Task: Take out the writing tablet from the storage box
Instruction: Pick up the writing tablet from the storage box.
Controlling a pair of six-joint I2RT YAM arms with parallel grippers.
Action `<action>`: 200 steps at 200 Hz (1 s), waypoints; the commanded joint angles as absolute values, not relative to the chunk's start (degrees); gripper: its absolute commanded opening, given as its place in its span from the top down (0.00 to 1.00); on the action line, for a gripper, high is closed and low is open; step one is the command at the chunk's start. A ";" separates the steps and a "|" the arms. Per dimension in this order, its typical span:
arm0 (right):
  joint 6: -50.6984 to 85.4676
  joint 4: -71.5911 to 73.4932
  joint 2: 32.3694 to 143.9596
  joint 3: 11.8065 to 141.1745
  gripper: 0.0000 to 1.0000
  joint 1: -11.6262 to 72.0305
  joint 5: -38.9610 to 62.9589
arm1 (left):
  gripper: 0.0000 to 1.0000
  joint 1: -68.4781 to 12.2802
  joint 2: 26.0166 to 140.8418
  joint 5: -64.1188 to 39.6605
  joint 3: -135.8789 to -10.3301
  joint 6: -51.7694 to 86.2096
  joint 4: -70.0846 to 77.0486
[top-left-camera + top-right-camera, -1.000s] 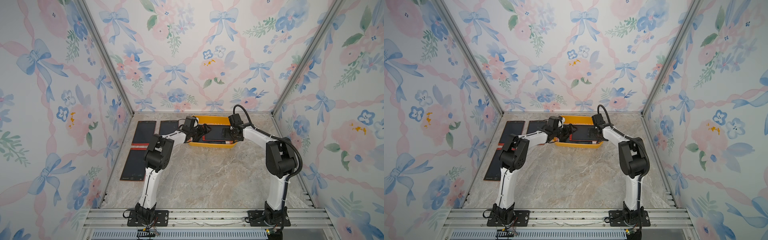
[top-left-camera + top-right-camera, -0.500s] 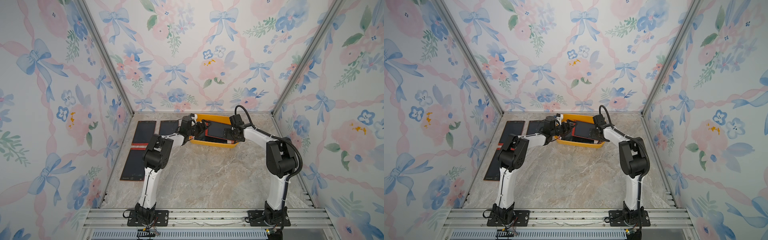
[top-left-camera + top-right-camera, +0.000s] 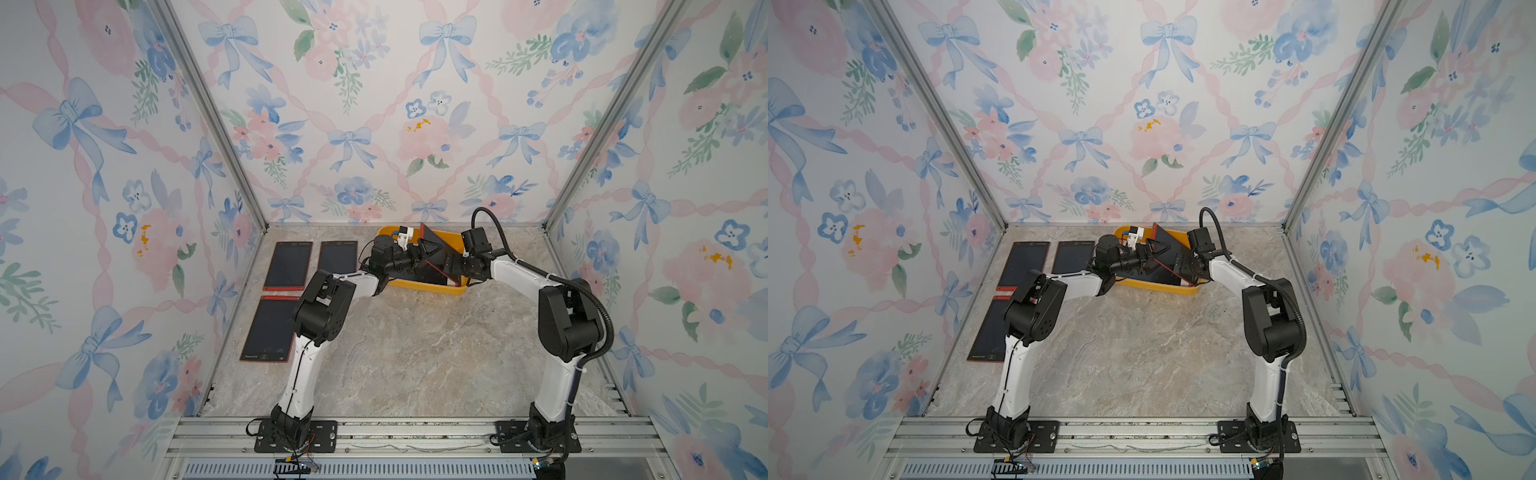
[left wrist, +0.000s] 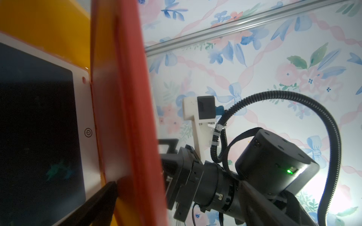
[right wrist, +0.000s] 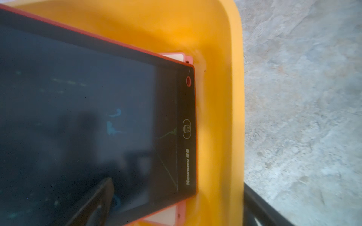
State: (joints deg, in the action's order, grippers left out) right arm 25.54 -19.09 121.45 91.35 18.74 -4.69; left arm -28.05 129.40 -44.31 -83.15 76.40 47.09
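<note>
Tablet's up! The red-framed writing tablet (image 5: 78, 117) tilts inside the far yellow storage box (image 3: 419, 287). Left gripper (image 3: 432, 250) and right gripper (image 3: 448, 266) are both spread wide, clamping nothing.

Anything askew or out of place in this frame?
Yes. The red-framed black writing tablet stands steeply tilted, one end raised, inside the yellow-orange plastic storage box, over a pale-framed tablet lying beneath. Three other dark tablets lie flat on the marble table.
</note>
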 commanded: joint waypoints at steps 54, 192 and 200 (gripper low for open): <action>24.92 -17.86 120.45 88.77 0.03 19.07 -0.64 | 0.02 -26.31 129.32 -45.87 -81.88 77.04 51.33; 24.12 -18.42 119.44 88.27 0.03 18.90 -2.02 | 0.38 -26.28 129.94 -32.17 -95.80 45.01 4.20; 24.16 -18.39 119.44 88.33 0.03 18.90 -2.02 | 0.42 -26.28 129.81 -31.27 -95.80 44.29 3.26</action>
State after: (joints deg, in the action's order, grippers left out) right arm 24.86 -17.78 120.97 89.08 18.63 -2.57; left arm -26.22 129.97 -34.22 -95.53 48.97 8.16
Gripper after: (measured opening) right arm 0.969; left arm 0.624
